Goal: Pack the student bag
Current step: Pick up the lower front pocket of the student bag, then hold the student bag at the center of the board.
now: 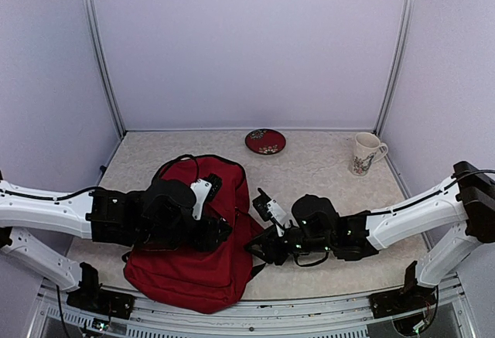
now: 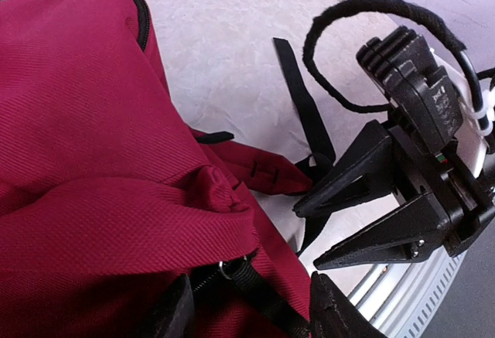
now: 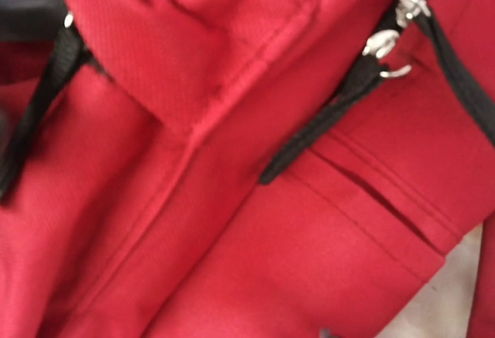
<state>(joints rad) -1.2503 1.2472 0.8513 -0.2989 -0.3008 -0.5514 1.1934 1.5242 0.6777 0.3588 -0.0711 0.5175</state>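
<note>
The dark red student bag [image 1: 186, 272] lies flat at the front left of the table, and its fabric fills the left half of the left wrist view [image 2: 85, 145] and most of the right wrist view [image 3: 232, 222]. My left gripper [image 1: 220, 233] is over the bag's right side. In its own view the left gripper [image 2: 251, 319] is open, its fingers [image 2: 332, 315] either side of a black zip pull strap [image 2: 255, 291] with a metal ring. My right gripper [image 1: 259, 251] is at the bag's right edge. The left wrist view shows the right gripper [image 2: 308, 237] with jaws apart. Its fingers are hidden in its own view.
A dark red patterned plate [image 1: 265, 141] sits at the back centre and a cream mug [image 1: 365, 154] at the back right. Black bag straps [image 2: 298, 98] trail on the table beside the bag. Metal zip pulls [image 3: 387, 44] show on the bag's front. The table's front edge is close.
</note>
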